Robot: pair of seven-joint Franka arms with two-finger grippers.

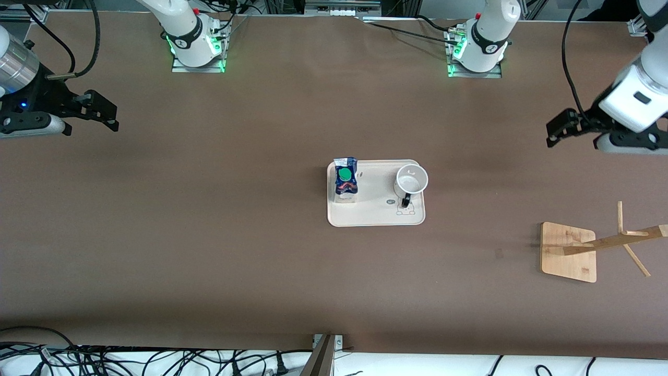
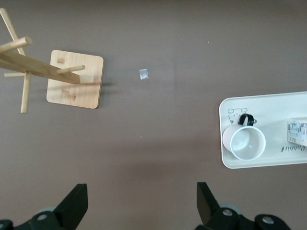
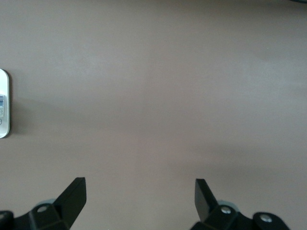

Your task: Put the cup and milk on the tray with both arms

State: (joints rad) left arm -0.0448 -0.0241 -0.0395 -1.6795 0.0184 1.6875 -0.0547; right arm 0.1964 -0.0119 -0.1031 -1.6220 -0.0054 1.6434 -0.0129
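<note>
The cream tray (image 1: 376, 216) lies in the middle of the table. The milk carton (image 1: 345, 180) stands upright on its end toward the right arm. The white cup (image 1: 411, 180) stands upright on its end toward the left arm, with its black handle pointing toward the front camera. My left gripper (image 1: 557, 128) is open and empty, up over bare table at the left arm's end. My right gripper (image 1: 107, 112) is open and empty over bare table at the right arm's end. The left wrist view shows the left gripper (image 2: 142, 201), cup (image 2: 247, 143), tray (image 2: 268, 103) and part of the carton (image 2: 298, 130). The right wrist view shows the right gripper (image 3: 140, 199) and the tray's edge (image 3: 5, 129).
A wooden rack (image 1: 568, 250) with a square base and slanted pegs stands toward the left arm's end, nearer the front camera than the tray; it also shows in the left wrist view (image 2: 76, 79). Cables (image 1: 130, 360) lie along the table's front edge.
</note>
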